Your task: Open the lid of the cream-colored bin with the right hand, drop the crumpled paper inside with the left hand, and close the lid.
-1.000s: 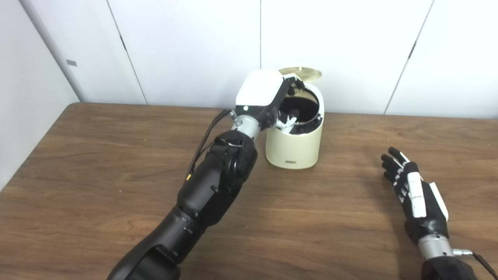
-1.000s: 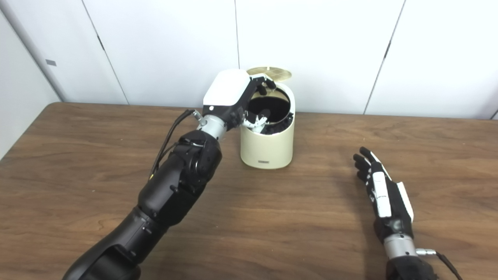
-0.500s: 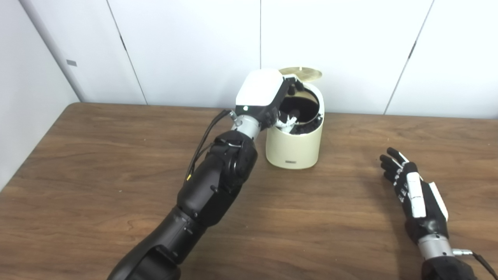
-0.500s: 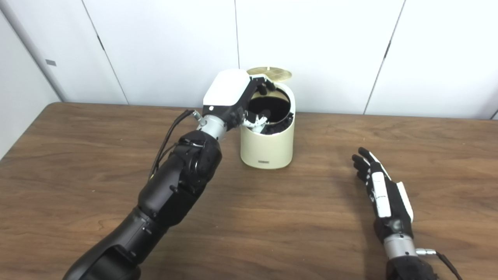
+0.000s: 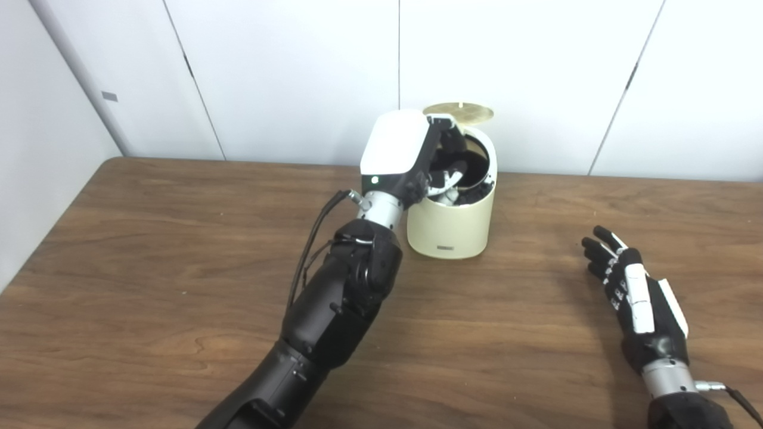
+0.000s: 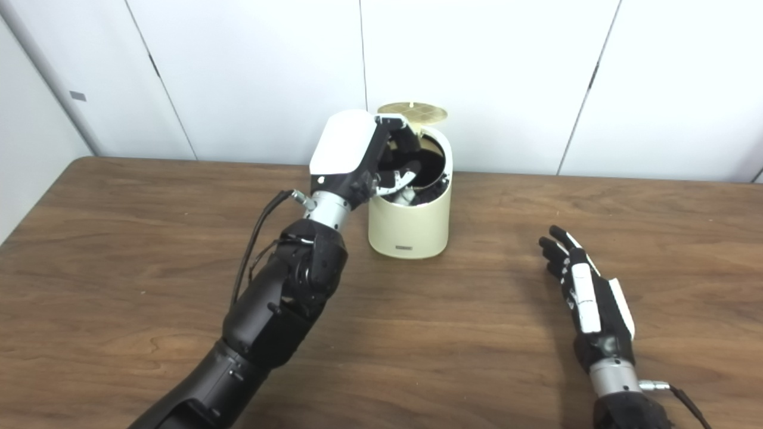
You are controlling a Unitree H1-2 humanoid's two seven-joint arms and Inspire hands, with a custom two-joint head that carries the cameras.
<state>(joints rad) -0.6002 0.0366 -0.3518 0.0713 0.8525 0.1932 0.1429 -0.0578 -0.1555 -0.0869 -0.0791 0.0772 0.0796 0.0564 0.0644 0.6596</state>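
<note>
Cream-colored bin (image 5: 451, 223) standing upright near the far edge of the wooden table (image 5: 149, 250), its round lid (image 5: 459, 111) raised at the back. A small front label is unreadable. Left hand (image 5: 411, 156) at the opening, fingers curled inside; contents indiscernible. Right hand (image 5: 635, 295) well apart, fingers spread, empty.

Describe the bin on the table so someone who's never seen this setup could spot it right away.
On the brown wooden table, look near the far edge by the white wall. The cream-colored bin is a short round tub; its gold lid stands open, and the left hand reaches over its dark opening.
</note>
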